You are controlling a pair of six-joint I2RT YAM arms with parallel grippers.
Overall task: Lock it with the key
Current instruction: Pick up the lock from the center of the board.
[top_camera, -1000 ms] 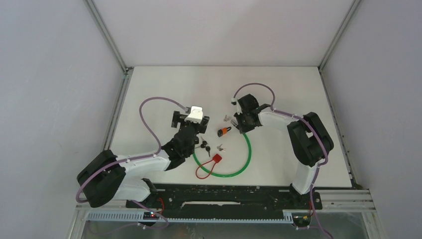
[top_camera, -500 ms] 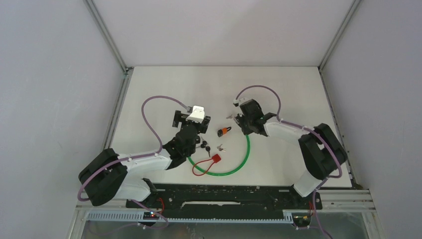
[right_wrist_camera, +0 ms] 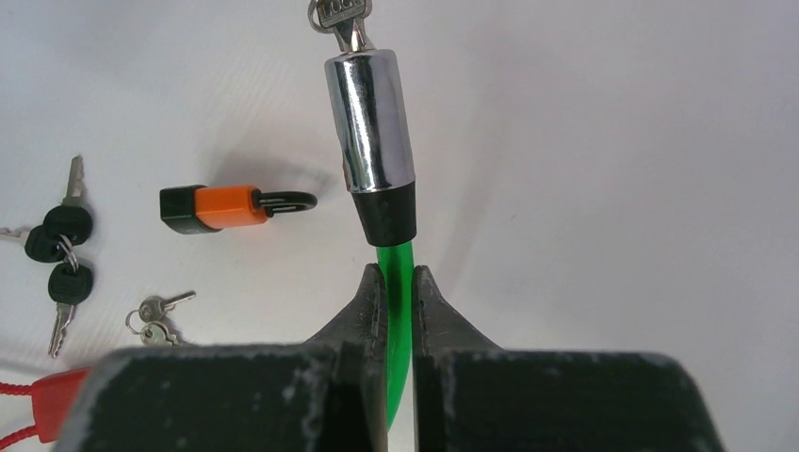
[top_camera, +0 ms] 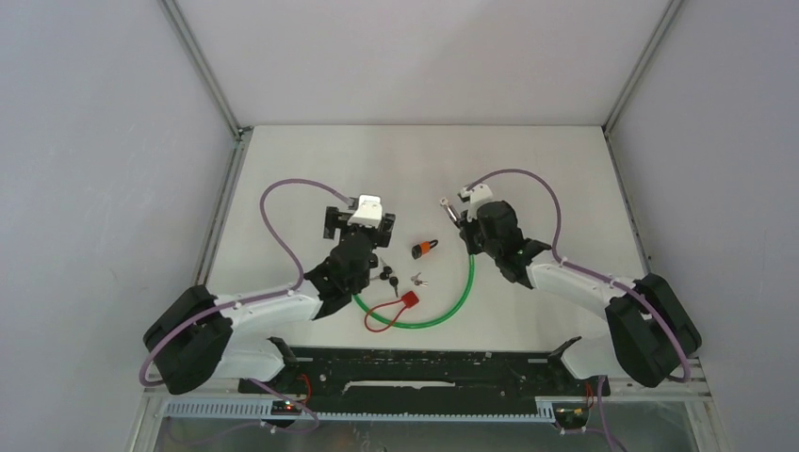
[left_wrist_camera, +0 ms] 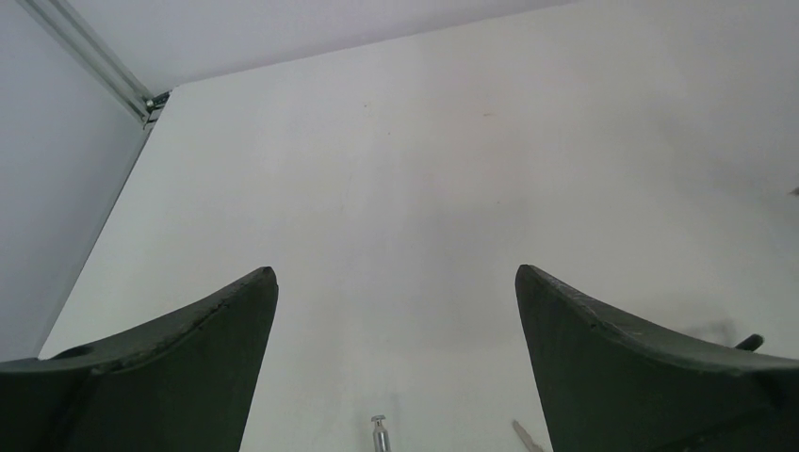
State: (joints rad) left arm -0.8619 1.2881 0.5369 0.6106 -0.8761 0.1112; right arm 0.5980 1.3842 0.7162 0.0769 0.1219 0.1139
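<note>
Fingers (left_wrist_camera: 170,358) of the left gripper (left_wrist_camera: 396,282) are standing spread as wide as they go, holding nothing, hanging over the table (left_wrist_camera: 424,169). Just right of it I am seeing black keys (right_wrist_camera: 58,250) and small keys (right_wrist_camera: 155,315) lying loose, with a red tag (right_wrist_camera: 57,395) lying nearer the arms. The padlock (right_wrist_camera: 226,205) is lying on its side, untouched. The right gripper (right_wrist_camera: 398,280) is pinching the green cable (right_wrist_camera: 396,256) tight just behind its chrome lock (right_wrist_camera: 369,122), and a key (right_wrist_camera: 341,17) is sitting in the lock's far end.
</note>
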